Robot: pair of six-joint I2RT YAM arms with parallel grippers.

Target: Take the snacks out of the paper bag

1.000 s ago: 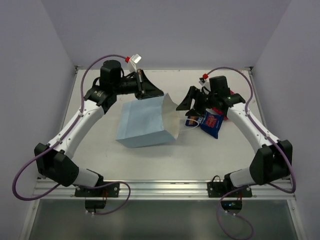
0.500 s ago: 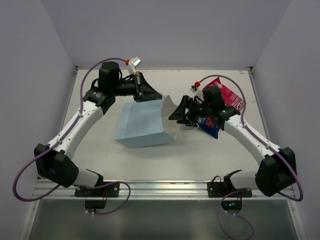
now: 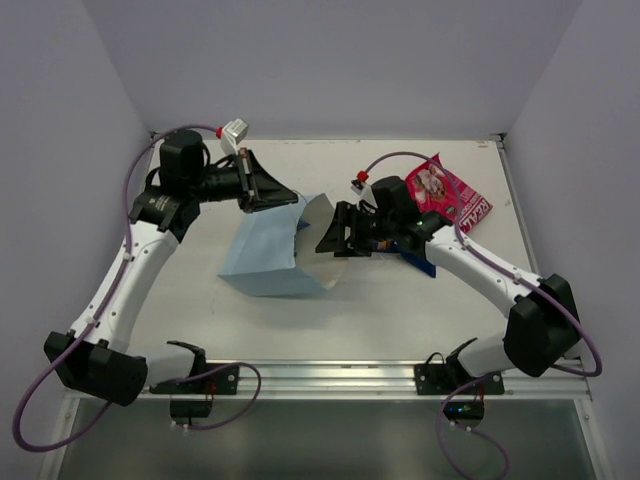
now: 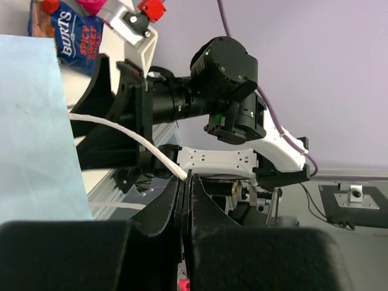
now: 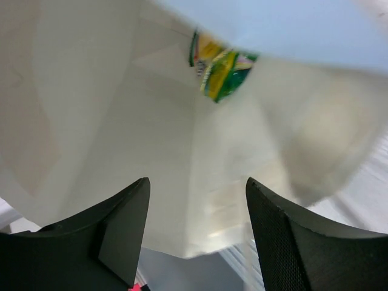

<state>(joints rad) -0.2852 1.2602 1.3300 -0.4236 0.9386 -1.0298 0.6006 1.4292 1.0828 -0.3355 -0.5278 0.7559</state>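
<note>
- The left pincer [image 4: 187,182] is pressing its fingers together on the white string handle [image 4: 121,130] of the paper bag [image 3: 262,255], pinching the cord right at its tips.
- The bag is lying on its side on the table [image 3: 400,300]. Its pale-blue body is stretching out just below that pincer, with the mouth turned toward the right pincer.
- The right pincer [image 5: 197,188] is standing spread with nothing between its fingers, pointing into the bag's mouth, and the white lining is filling the space ahead of it.
- The yellow-green packet [image 5: 221,68] is sitting deep inside the bag, straight ahead of the spread fingers and well apart from them.
- The red-pink pouch [image 3: 452,195] is lying out on the table behind the right pincer, beside its arm.
- The dark blue packet [image 4: 68,37] is peeking out by that same arm, also behind the pincer and outside the bag.
</note>
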